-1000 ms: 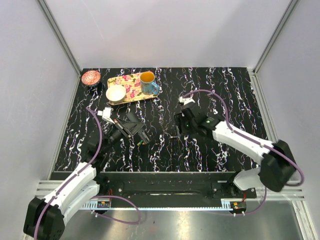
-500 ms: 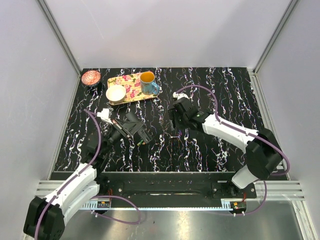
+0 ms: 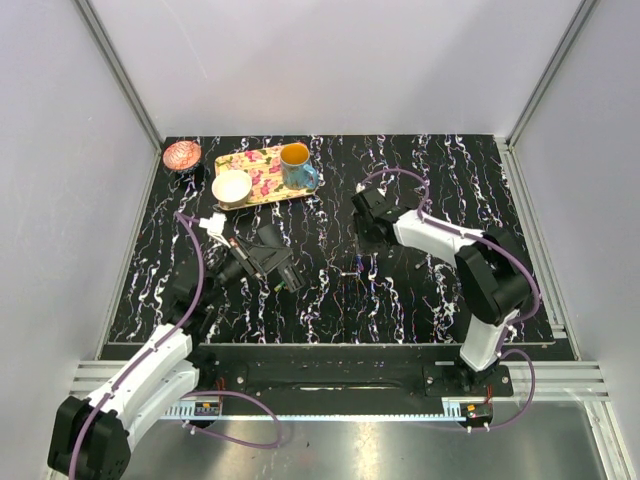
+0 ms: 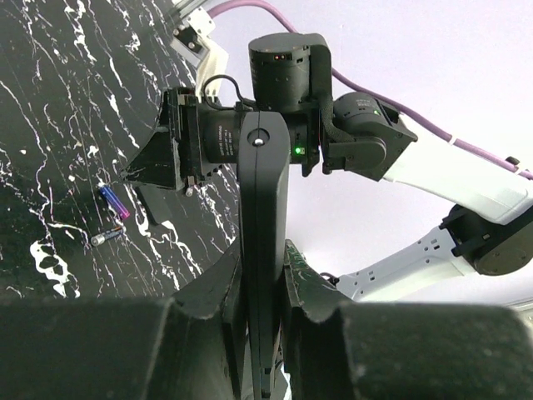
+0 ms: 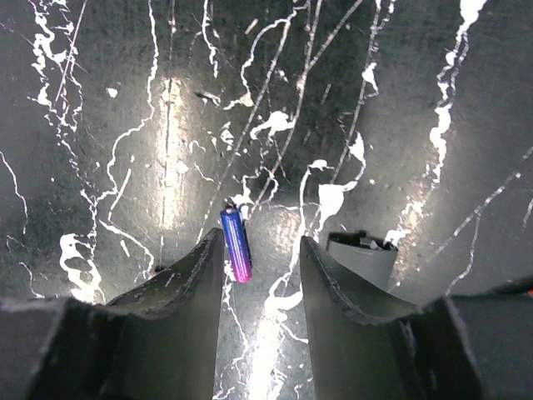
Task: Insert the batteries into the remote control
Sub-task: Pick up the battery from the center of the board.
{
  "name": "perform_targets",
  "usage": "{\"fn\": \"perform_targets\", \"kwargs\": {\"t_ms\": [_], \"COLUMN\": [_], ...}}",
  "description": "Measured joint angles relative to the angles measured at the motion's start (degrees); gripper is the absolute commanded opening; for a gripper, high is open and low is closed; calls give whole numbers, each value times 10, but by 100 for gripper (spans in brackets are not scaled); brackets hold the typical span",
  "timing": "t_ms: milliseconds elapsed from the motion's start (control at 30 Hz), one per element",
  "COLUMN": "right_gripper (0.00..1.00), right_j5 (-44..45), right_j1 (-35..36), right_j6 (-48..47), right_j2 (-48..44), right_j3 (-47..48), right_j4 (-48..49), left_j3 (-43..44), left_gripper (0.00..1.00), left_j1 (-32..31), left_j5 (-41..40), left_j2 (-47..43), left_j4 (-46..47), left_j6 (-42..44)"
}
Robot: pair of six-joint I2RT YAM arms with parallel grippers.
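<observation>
My left gripper (image 3: 250, 262) is shut on the black remote control (image 3: 273, 258) and holds it above the table at left of centre. In the left wrist view the remote (image 4: 262, 183) stands edge-on between the fingers. My right gripper (image 3: 368, 228) is open and points down at the table. In the right wrist view a blue-purple battery (image 5: 236, 244) lies on the table between its fingers (image 5: 187, 279), close to the left one. The left wrist view shows the same battery (image 4: 113, 202), a second battery (image 4: 107, 237) beside it, and the right gripper (image 4: 166, 167) just above them.
A small grey plastic piece (image 5: 360, 254) lies beside the right finger. A floral yellow tray (image 3: 262, 190) at the back left holds a blue mug (image 3: 297, 165) and a white bowl (image 3: 231, 186). A red bowl (image 3: 182, 154) sits in the back left corner.
My right gripper has moved a little back and right, and its forearm has folded in closer to the base. My left gripper still holds the remote, shifted slightly.
</observation>
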Motion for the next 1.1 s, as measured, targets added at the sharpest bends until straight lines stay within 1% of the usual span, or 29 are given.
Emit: {"fn": "perform_targets", "kwargs": {"t_ms": [200,400,800,867,1100], "right_gripper": [40,38,37,35,33], "right_j5": [-26,-41,-64,-66,-66], "right_j1": [3,3,3,3,3], "right_j6": [-5,-13,-16,-16,-16], "right_j2": [27,28,45,47,70], "right_j3": [24,40,31,30,36], "right_j4": [-5,-25,-39,-39,-38], "left_j3": [0,0,0,0,-1], "left_gripper": [0,0,0,0,0], "left_j1": [0,0,0,0,0], "left_j5": [12,18,24,24,24], "left_j2": [1,4,36,36,44], "left_j4": [-7,-7,-2,0,17], "left_j6": [2,5,6,6,1]}}
